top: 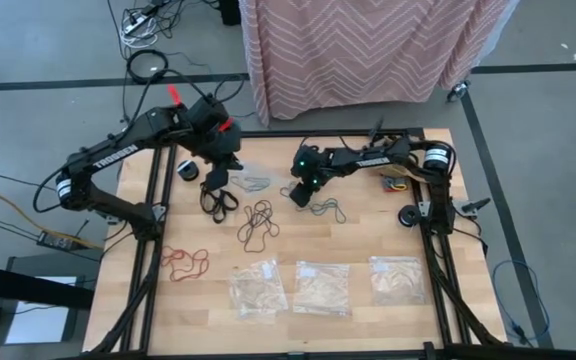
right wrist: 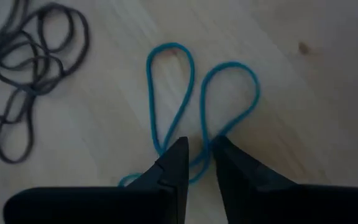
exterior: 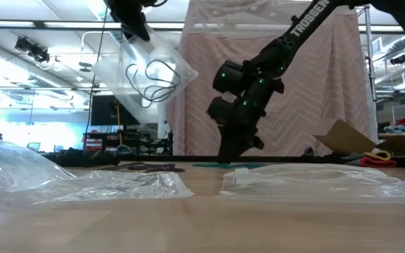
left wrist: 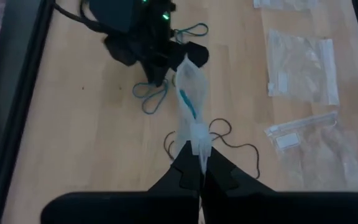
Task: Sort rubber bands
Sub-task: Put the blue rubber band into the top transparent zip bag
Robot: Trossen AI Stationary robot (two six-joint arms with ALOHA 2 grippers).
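Note:
My left gripper [left wrist: 199, 157] is raised over the table's far left and is shut on a clear plastic bag [exterior: 146, 70], which has band loops inside. My right gripper [right wrist: 199, 150] is down at the table's middle, pointing steeply down over the teal-blue rubber bands [right wrist: 173, 93]. Its fingers are slightly apart, with teal strands running between the tips. Black bands [top: 218, 198], dark brown bands [top: 258, 222] and red bands [top: 183, 262] lie loose on the wood. My left gripper pinches the clear bag's top edge [left wrist: 197, 140] between its two fingers, coming from above and slanting down. The bag hangs tilted below the fingers, clear of the table, with a teal band [left wrist: 187, 102] showing inside. My right gripper has teal strands [right wrist: 201, 158] between its fingertips; I cannot tell whether they touch.
Three clear bags [top: 258, 288] [top: 321, 288] [top: 396, 278] lie in a row along the near edge. A few coloured bands [top: 396, 185] sit by the right arm's base. A pink cloth [top: 368, 50] hangs beyond the far edge. Black frame rails [top: 148, 270] run along both sides.

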